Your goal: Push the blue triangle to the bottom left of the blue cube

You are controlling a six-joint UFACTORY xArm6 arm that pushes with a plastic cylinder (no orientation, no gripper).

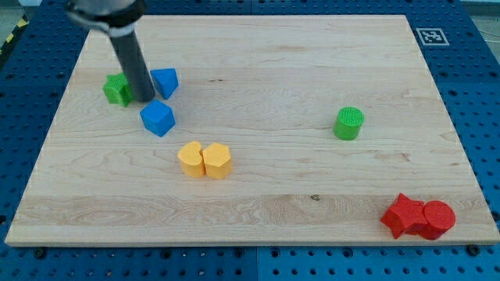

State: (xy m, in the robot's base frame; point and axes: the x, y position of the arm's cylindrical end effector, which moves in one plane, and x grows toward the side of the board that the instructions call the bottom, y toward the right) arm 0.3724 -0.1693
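The blue triangle (166, 81) lies near the view's upper left on the wooden board (258, 55). The blue cube (158, 118) sits just below it, slightly to the left. My tip (145, 98) is a dark rod's lower end, resting between the green block (117, 89) on its left and the blue triangle on its right, just above the blue cube. It looks close to or touching the triangle's left side.
Two yellow blocks (205, 160) sit together below the blue cube. A green cylinder (349, 123) stands at the right of centre. Two red blocks (418, 217) lie at the bottom right. A marker tag (429, 35) is at the top right corner.
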